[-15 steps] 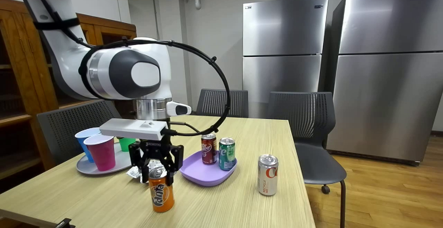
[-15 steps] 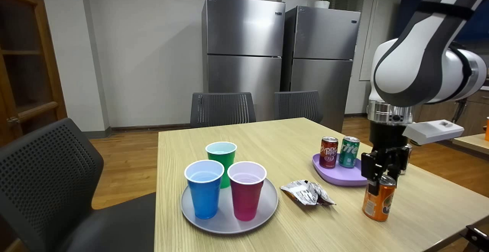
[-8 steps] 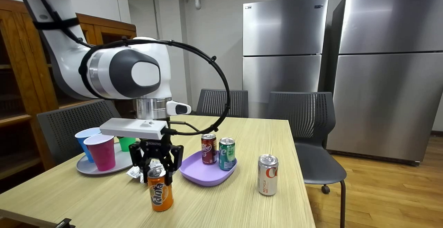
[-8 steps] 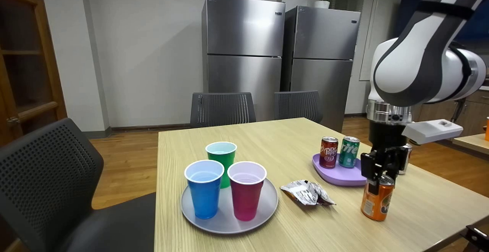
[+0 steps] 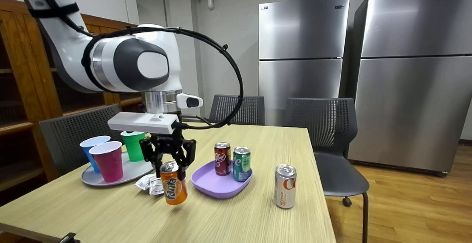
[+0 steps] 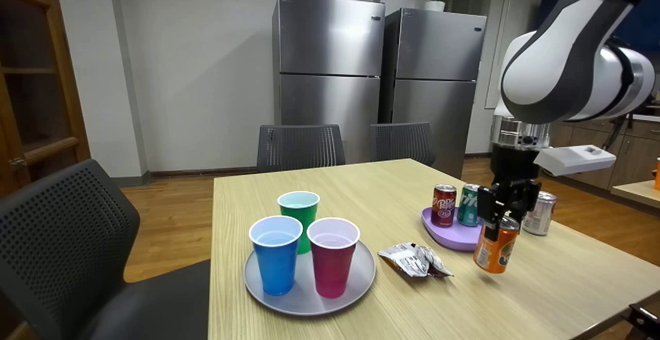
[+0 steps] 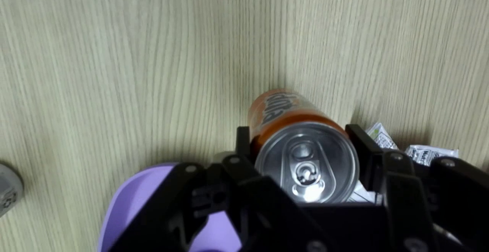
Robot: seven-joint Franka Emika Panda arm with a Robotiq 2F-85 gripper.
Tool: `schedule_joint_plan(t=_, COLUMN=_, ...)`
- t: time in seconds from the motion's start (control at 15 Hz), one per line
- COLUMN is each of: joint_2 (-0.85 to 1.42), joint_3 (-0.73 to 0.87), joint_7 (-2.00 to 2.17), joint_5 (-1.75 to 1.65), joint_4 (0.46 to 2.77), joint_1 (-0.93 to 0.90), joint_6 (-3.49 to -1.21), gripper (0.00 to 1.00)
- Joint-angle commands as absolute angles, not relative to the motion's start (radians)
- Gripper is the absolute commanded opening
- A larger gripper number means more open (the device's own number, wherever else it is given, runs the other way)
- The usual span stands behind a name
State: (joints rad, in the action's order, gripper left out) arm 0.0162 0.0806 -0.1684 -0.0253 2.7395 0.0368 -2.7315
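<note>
My gripper (image 5: 170,176) is shut on an orange Fanta can (image 5: 174,191), with a finger on either side of its upper part. In both exterior views the can hangs slightly tilted, a little above the wooden table. From the wrist view, the can's silver lid and pull tab (image 7: 305,171) face the camera between the fingers. Close by is a purple tray (image 5: 206,184) with a dark red Dr Pepper can (image 5: 222,160) and a green Sprite can (image 5: 242,165) upright on it. A crumpled silver wrapper (image 6: 412,260) lies on the table on the opposite side of the can.
A grey plate (image 6: 361,283) carries a blue cup (image 6: 276,262), a magenta cup (image 6: 332,265) and a green cup (image 6: 301,211). Standing alone near the table edge is a silver can (image 5: 285,187). Dark chairs (image 5: 320,121) surround the table, with two refrigerators (image 5: 302,29) behind.
The gripper has closed a little onto the Fanta can and risen with it. The can has left the tabletop and tipped slightly. The other objects have stayed put.
</note>
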Motion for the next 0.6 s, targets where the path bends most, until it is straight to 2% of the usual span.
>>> schedule_joint_plan(t=0.0, joint_2=-0.024, joint_3=0.07, joint_7=-0.191, joint_5=0.005, joint_4=2.696, joint_1=0.045, joint_6=-2.681, gripper=0.38)
schedule_joint_plan(t=0.53, joint_2=0.066, joint_3=0.07, joint_7=-0.214, joint_5=0.088, joint_4=2.541, joint_1=0.049, joint_6=-2.639, gripper=0.38)
